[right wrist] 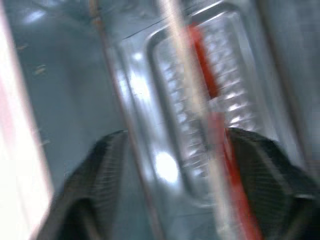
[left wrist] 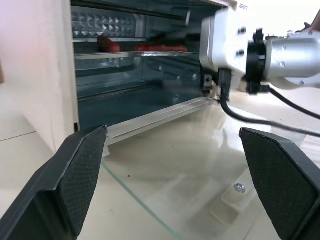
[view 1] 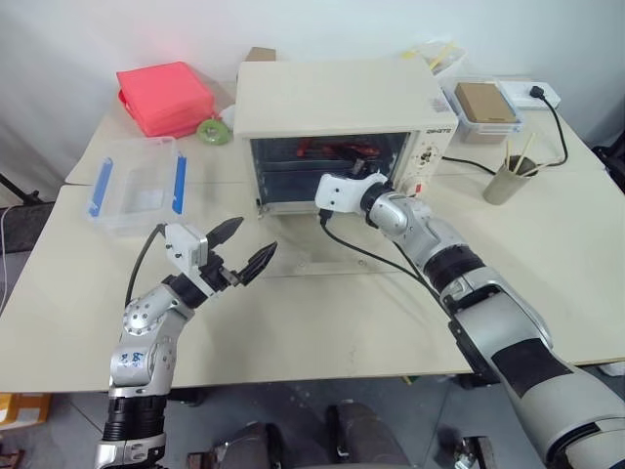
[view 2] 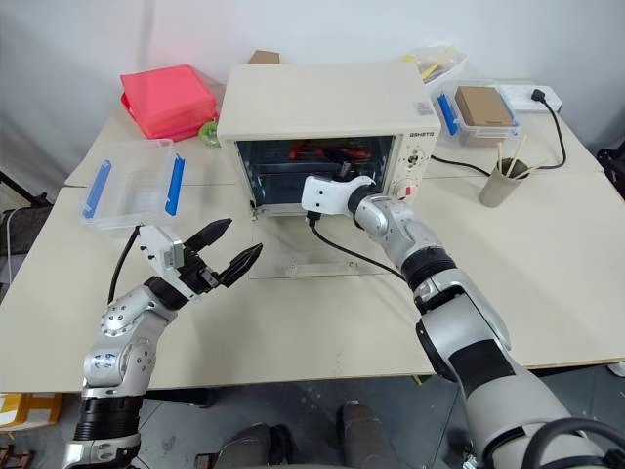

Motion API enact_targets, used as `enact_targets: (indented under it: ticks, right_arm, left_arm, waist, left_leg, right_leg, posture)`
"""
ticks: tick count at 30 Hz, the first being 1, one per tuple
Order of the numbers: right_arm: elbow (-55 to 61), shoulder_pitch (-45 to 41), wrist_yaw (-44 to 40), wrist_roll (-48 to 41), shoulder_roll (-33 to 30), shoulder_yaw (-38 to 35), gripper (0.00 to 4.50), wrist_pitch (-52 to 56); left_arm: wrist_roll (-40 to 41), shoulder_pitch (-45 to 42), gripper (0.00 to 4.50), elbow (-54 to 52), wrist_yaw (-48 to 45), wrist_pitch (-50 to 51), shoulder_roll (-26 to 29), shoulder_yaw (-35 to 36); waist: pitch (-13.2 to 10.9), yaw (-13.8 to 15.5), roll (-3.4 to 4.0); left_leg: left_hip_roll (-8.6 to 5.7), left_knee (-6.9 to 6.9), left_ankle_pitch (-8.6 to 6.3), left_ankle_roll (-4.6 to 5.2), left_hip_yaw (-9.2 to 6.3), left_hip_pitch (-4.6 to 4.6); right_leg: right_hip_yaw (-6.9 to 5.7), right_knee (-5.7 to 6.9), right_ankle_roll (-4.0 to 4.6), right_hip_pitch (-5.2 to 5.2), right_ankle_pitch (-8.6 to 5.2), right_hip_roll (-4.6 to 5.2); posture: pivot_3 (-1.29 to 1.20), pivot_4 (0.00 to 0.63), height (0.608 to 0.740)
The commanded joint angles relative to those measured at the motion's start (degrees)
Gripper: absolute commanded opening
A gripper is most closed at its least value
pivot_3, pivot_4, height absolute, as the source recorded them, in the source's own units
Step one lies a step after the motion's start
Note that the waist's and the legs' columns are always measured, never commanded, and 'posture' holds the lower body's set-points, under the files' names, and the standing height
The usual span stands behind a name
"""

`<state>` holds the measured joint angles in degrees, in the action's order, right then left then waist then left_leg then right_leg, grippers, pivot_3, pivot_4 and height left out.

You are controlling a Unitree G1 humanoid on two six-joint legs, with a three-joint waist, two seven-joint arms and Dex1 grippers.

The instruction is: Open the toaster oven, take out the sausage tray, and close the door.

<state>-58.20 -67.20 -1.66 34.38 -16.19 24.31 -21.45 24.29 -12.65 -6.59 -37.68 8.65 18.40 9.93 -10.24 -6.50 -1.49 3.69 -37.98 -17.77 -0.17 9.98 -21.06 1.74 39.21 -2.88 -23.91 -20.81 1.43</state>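
The cream-white toaster oven point(view 1: 342, 98) stands at the back middle of the table. Its glass door point(view 2: 312, 262) lies folded down flat in front of it. Inside, on an upper shelf, the silver sausage tray point(left wrist: 130, 54) holds red-brown sausages point(left wrist: 107, 44). My right gripper point(right wrist: 172, 170) reaches into the oven mouth. Its fingers point(right wrist: 100, 175) stand apart, open, with the tray's rim running between them. My left gripper point(view 1: 256, 237) hovers wide open and empty above the table, just left of the door's front corner.
A clear plastic box with blue clips point(view 1: 137, 186) sits left of the oven, with a red folded stack point(view 1: 166, 98) and a green tape roll point(view 1: 213, 132) behind it. Right of the oven are a cup of sticks point(view 1: 508, 181), a lidded box point(view 1: 485, 107) and a power strip point(view 1: 542, 95).
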Motion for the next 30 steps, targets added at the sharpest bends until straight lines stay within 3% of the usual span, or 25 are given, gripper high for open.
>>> enact_targets:
  ticks: [1,5,7,15,19,26,30]
  right_arm:
    - [0.11,-1.51,1.63,0.17,0.45,-0.04,1.88,-0.88]
    - [-0.33,-2.03,2.15,0.37,0.64,-0.04,0.38,-0.17]
    - [-0.55,-2.22,2.07,0.53,0.71,-0.12,0.01,-0.15]
    - [0.04,-2.89,1.95,0.92,-0.02,-0.07,0.01,-0.82]
    - [2.56,-2.81,0.65,0.90,-0.76,0.11,0.01,-2.35]
    - [13.36,2.71,-4.71,0.77,-3.44,-0.04,0.01,-1.46]
    - [26.29,10.10,-9.52,-0.07,-6.55,-1.30,0.01,1.34]
  left_arm:
    - [0.61,-1.00,4.50,-0.49,-0.83,-1.52,-0.24,-0.89]
    - [0.40,-3.94,4.50,1.97,-2.14,-2.22,-0.41,-2.18]
    - [0.35,-5.49,4.50,3.33,-2.52,-2.61,-0.54,-2.54]
    - [0.07,-15.06,4.50,12.90,-4.35,-4.77,-0.06,-2.05]
    - [0.20,-24.89,4.50,23.18,-5.62,-6.56,0.67,-0.64]
    - [2.45,-31.06,4.50,33.67,-9.88,-7.12,1.52,1.97]
    - [1.62,-33.67,4.50,38.23,-11.92,-8.28,1.65,1.70]
  waist:
    - [0.00,0.03,0.00]
    - [0.00,0.08,0.00]
    - [0.02,0.08,-0.04]
    - [0.02,0.10,-0.04]
    - [0.02,0.13,-0.04]
    - [0.02,-0.14,-0.04]
    - [0.02,0.19,-0.04]
  left_leg:
    - [0.00,0.00,0.00,0.00,0.00,0.00]
    - [-0.01,-0.02,0.00,0.00,0.01,-0.04]
    - [-0.01,-0.04,0.00,0.00,0.00,-0.03]
    - [0.00,-0.04,0.01,-0.02,0.00,-0.04]
    - [0.00,-0.08,0.01,-0.02,0.00,-0.08]
    - [0.02,0.08,0.02,-0.03,0.01,-0.15]
    - [0.02,-0.05,0.03,-0.05,0.01,-0.24]
  right_leg:
    - [-0.01,0.00,0.00,0.00,0.00,0.00]
    - [0.00,-0.02,0.00,0.00,0.00,0.01]
    - [-0.01,-0.02,0.00,0.01,0.00,0.00]
    - [-0.03,0.01,0.00,0.00,0.00,0.00]
    - [-0.05,0.05,0.00,-0.03,0.00,0.00]
    - [-0.09,0.37,0.00,-0.23,0.00,-0.01]
    - [-0.08,0.36,0.00,-0.35,0.00,0.00]
  posture:
    - [0.00,0.150,0.740]
    - [0.00,0.150,0.740]
    - [0.00,0.150,0.740]
    - [0.00,0.150,0.740]
    - [0.00,0.150,0.740]
    - [0.00,0.150,0.740]
    - [0.00,0.150,0.740]
